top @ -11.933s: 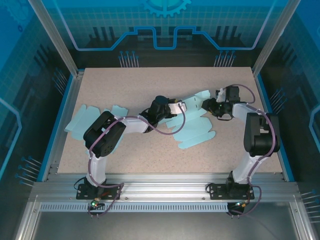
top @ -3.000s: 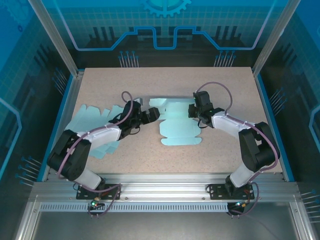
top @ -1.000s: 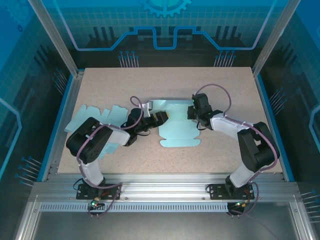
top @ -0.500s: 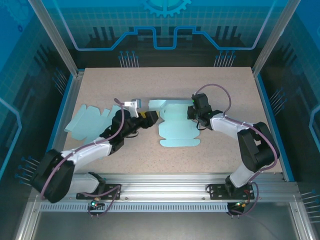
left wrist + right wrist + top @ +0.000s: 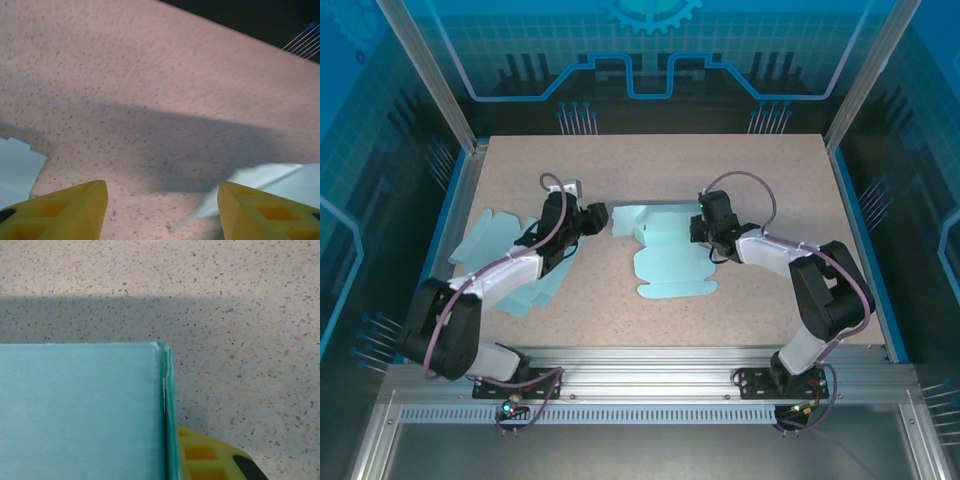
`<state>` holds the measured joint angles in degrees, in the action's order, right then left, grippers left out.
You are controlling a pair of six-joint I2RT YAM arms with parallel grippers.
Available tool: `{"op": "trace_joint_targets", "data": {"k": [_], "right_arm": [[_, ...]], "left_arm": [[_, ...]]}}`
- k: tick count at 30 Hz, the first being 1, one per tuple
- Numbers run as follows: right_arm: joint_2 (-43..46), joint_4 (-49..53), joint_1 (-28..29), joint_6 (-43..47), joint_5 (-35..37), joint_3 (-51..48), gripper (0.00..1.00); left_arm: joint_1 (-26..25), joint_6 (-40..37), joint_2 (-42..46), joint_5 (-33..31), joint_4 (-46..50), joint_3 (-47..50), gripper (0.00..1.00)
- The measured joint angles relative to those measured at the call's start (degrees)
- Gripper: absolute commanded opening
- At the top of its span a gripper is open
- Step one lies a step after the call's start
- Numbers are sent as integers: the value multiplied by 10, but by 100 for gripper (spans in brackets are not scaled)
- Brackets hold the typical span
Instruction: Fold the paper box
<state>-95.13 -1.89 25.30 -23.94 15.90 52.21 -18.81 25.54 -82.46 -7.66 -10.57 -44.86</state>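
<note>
- Pinching the right edge of the paper box [image 5: 672,262], the right gripper [image 5: 699,228] is clamped shut on it. The right wrist view shows a teal flap folded double along a crease, with one yellow fingertip [image 5: 210,460] under it.
- The box is a light teal blank lying mid-table [image 5: 760,170], between the two arms. Most of it looks flat, so the folding seems to be at an early stage.
- The left gripper [image 5: 603,220] sits at the far left corner of the blank with its jaws apart and nothing held between them. In its wrist view mostly bare tabletop lies between the yellow fingers [image 5: 70,210], and a pale sheet corner reaches in from the right one.
- A pile of spare blanks [image 5: 505,255] lies at the left of the table, partly under the left arm.
- Risk: the left jaws could close on air or skid along the table, because only the tip of the sheet reaches into the gap.
- Risk: the thin card could tear or crease in the wrong place if the left gripper pulls its corner while the right one holds fast.
- Risk: the whole blank could slide if the right grip slips, and then the fold lines would no longer line up.
- Risk: the left arm could brush the spare pile and drag a sheet into the work area.
</note>
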Motion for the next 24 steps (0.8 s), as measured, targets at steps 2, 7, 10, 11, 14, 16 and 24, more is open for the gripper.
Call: {"op": "trace_joint_targets", "data": {"k": [2,7,10,11,14,16,24], "right_arm": [[-4,-5,4,2,2,-2,1],[-12,-16,11,6,7,-8,1],[-17,-21,12,7,10,-9,1],[-18,-22,12,7,13,-9,1],[-20,-23,12,7,19,-9,1],[-22,-23,12,6,23,-9,1],[-30,-38,13,6,28,-8,1]], "left_arm": [[9,1,-30,0,1,-14,59],[26,14,-87,12,-5,-49,57],[34,15,-115,37,-18,-57,58],[36,15,-122,47,-22,-59,59],[39,15,-144,83,-40,-61,60],[39,14,-151,109,-53,-61,60],[35,17,-176,192,-122,-60,58]]}}
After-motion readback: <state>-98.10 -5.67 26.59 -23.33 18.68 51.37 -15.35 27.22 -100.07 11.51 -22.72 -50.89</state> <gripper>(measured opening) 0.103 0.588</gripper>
